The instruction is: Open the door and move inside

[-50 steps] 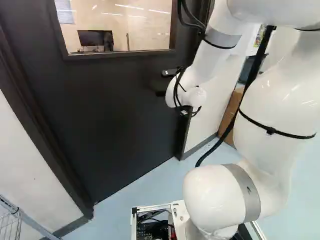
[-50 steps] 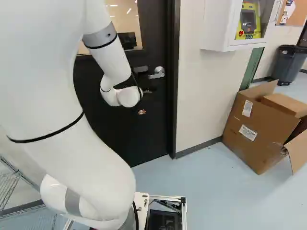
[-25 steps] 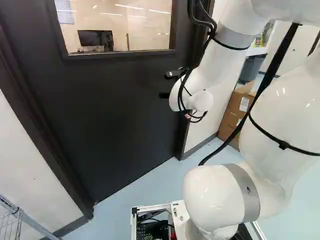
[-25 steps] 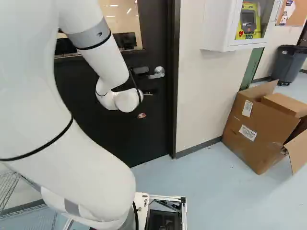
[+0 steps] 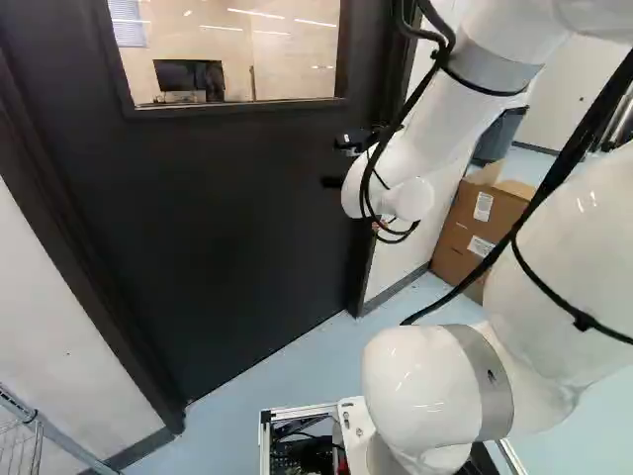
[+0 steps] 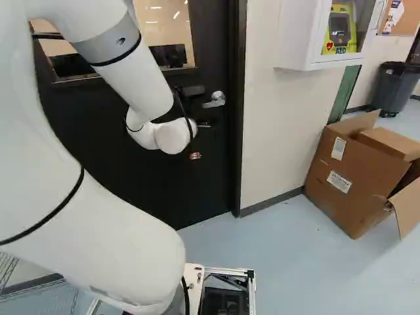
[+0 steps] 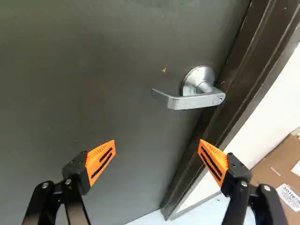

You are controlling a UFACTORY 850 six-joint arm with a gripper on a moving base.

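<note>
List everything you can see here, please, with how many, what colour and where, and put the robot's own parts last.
door: one, near-black, ahead of the robot
lever handle: one, silver, on the door beside its frame
door frame: one, dark brown, around the door
window: one, clear, in the door
monitor: at least one, black, behind the window
wall cabinet: one, white, right of the door
defibrillator: one, yellow, inside that cabinet
cardboard box: one, brown, on the floor
trash bin: one, grey, beyond the box
wire rack: one, silver, lower left
arm: one, white, facing the door
gripper: one, black with orange pads, open near the handle
</note>
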